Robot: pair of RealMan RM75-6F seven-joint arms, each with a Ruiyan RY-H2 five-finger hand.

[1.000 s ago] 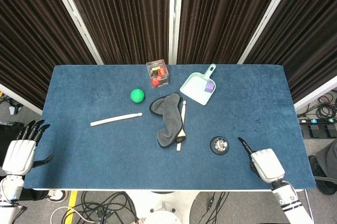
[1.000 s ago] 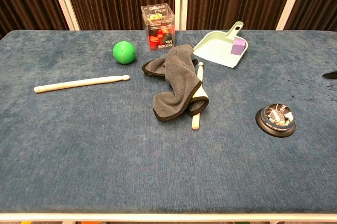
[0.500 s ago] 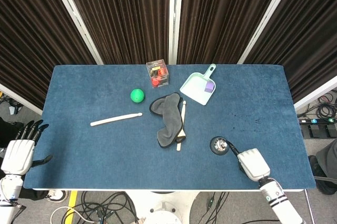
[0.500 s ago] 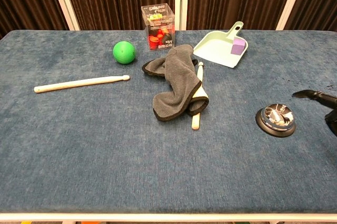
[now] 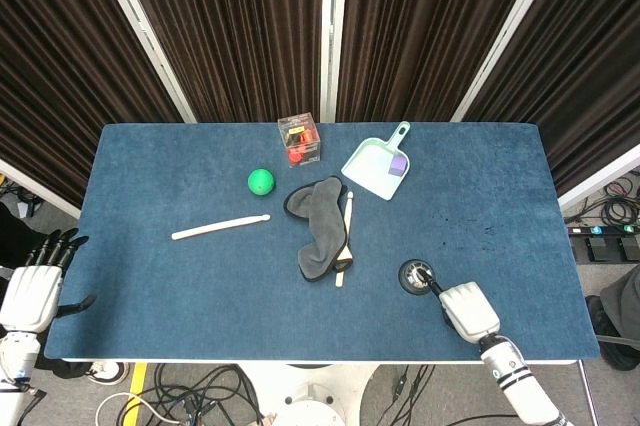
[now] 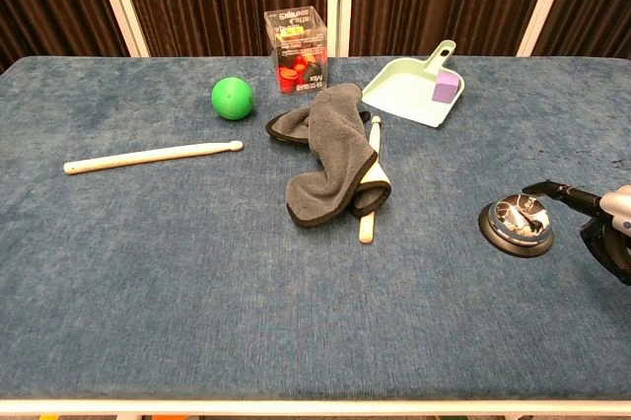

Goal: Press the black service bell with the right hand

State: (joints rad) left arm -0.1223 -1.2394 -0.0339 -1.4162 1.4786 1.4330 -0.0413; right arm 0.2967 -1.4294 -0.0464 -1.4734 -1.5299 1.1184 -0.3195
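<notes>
The black service bell [image 5: 416, 275] with its shiny dome sits on the blue table near the front right, and shows too in the chest view [image 6: 516, 225]. My right hand [image 5: 468, 308] is just to the bell's right and front. One finger [image 6: 562, 191] points out over the bell's right side and the other fingers are curled in. The fingertip is at the dome's edge; I cannot tell whether it touches. The hand holds nothing. My left hand [image 5: 35, 284] hangs off the table's front left corner with its fingers spread, empty.
A grey cloth [image 5: 322, 227] lies over a wooden stick [image 5: 344, 243] left of the bell. Farther back are a mint dustpan [image 5: 376, 165] with a purple block, a clear box [image 5: 299, 138], a green ball [image 5: 260, 181] and a white stick [image 5: 220, 227].
My right hand has moved left toward the bell, bringing its pointing finger from well to the right to over the bell's right side. The left hand has drifted slightly down and left.
</notes>
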